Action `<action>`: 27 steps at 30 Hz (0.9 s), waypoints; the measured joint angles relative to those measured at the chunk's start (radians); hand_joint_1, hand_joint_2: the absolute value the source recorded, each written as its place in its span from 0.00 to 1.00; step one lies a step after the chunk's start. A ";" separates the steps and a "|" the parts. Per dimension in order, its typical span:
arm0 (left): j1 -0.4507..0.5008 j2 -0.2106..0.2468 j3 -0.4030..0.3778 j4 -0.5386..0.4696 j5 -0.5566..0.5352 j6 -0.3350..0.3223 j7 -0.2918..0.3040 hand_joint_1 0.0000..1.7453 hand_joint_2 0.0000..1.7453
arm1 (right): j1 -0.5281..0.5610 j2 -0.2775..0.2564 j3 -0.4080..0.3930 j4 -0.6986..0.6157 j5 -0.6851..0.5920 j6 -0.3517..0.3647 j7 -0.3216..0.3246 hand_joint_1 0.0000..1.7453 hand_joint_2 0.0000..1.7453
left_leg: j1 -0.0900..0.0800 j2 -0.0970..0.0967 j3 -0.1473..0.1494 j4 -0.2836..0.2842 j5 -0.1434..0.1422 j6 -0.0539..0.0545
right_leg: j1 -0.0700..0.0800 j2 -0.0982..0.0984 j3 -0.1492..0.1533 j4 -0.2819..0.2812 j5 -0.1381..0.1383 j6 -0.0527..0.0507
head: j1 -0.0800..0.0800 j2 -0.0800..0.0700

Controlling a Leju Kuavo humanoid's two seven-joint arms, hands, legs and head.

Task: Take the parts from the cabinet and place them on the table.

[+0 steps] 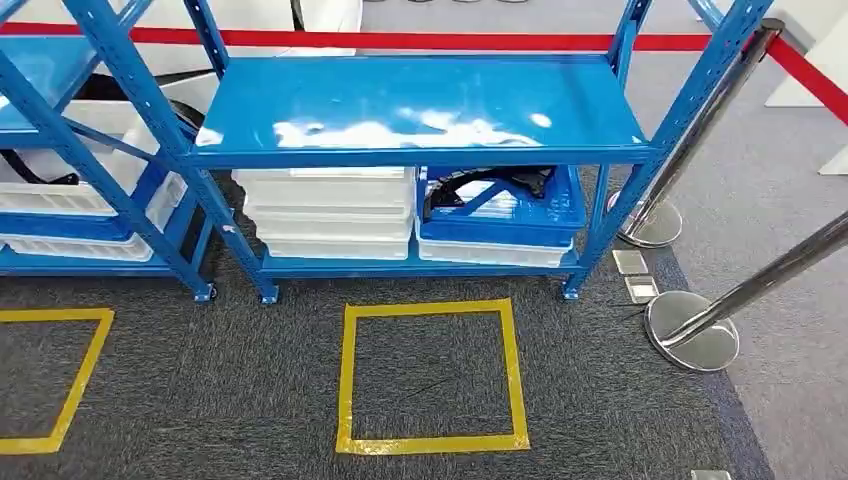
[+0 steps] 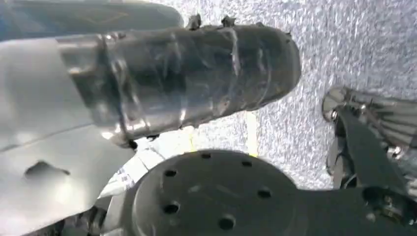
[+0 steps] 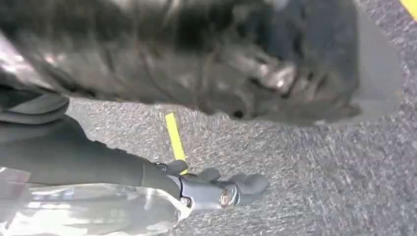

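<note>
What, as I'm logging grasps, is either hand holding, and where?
The right hand hangs over the carpet holding nothing; the left hand's grasp cannot be told.

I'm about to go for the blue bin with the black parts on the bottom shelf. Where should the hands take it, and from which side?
Grip the blue bin by its front rim, coming in low from the front. The upper shelf sits close above it, so reaching down from above looks blocked, and white bins crowd one side. It rests on a white bin, so sliding it forward before lifting seems safest.
</note>
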 joint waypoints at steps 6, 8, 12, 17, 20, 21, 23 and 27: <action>0.005 0.007 0.000 0.000 0.000 0.000 0.001 0.00 0.00 | 0.002 0.001 0.008 -0.001 0.000 0.000 0.004 0.00 0.00 | 0.011 0.004 -0.183 0.319 -0.107 -0.023 | -0.001 -0.003 0.026 -0.019 -0.017 -0.012 | -0.003 0.000; 0.006 0.008 0.000 0.000 0.000 0.000 0.001 0.00 0.00 | 0.006 0.002 0.009 -0.001 0.000 0.000 0.006 0.00 0.00 | 0.013 0.004 -0.152 0.234 -0.031 -0.023 | -0.002 -0.003 0.044 -0.019 -0.027 -0.007 | -0.002 0.000; 0.003 0.010 0.000 0.000 0.000 0.000 0.003 0.00 0.00 | 0.003 0.002 0.009 -0.001 -0.001 0.000 0.010 0.00 0.00 | 0.012 0.008 -0.046 0.014 0.037 0.000 | 0.005 -0.001 0.069 -0.015 -0.057 0.017 | 0.000 0.000; 0.008 0.002 0.000 0.000 0.000 0.003 0.008 0.00 0.00 | 0.000 0.001 0.010 -0.002 -0.001 0.000 0.012 0.00 0.00 | 0.015 0.007 -0.007 -0.003 0.019 0.033 | 0.001 -0.003 0.047 0.069 -0.082 0.046 | 0.001 0.000; 0.007 0.001 0.000 0.000 0.000 0.003 0.009 0.00 0.00 | 0.003 0.002 0.013 -0.002 -0.001 0.000 0.012 0.00 0.00 | 0.014 0.007 0.018 -0.004 -0.004 0.038 | -0.001 -0.003 -0.107 0.293 -0.145 0.057 | 0.000 0.000; 0.008 0.001 0.000 0.000 0.000 0.003 0.009 0.00 0.00 | 0.003 0.002 0.013 -0.002 -0.001 0.000 0.010 0.00 0.00 | 0.013 0.007 0.030 -0.004 -0.011 0.037 | -0.001 -0.003 -0.137 0.316 -0.155 0.056 | 0.000 0.000; 0.009 0.000 0.000 0.000 0.000 0.003 0.008 0.00 0.00 | 0.012 0.001 0.013 -0.002 -0.002 0.000 0.008 0.00 0.00 | 0.011 0.001 0.063 -0.006 -0.034 0.037 | 0.001 -0.003 -0.146 0.249 -0.119 0.043 | 0.001 0.000; 0.009 -0.009 0.000 0.000 0.000 0.002 0.010 0.00 0.00 | 0.016 -0.003 0.015 0.000 -0.001 0.001 0.002 0.00 0.00 | 0.002 -0.012 0.111 -0.021 -0.082 0.024 | 0.022 0.001 -0.121 0.052 0.051 -0.004 | -0.003 0.000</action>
